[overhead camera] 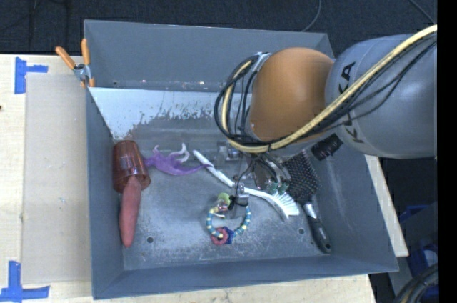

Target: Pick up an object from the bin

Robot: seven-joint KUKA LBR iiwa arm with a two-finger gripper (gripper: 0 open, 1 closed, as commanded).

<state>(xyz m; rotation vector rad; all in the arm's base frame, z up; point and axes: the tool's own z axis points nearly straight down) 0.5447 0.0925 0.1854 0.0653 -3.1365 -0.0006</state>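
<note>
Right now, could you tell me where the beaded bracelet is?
In the camera view, the beaded bracelet lies low in the bin, near the middle, just below the hand and left of the white toothbrush.

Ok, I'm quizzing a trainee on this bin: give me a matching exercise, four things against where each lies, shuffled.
Things:
1 bead bracelet
2 black hairbrush
3 purple plastic piece
4 dark red tube

Places:
A far left of the bin
B right side
C just below the claw in the view
D left of centre, towards the back wall

Pairs: 1-C; 2-B; 3-D; 4-A.
</note>
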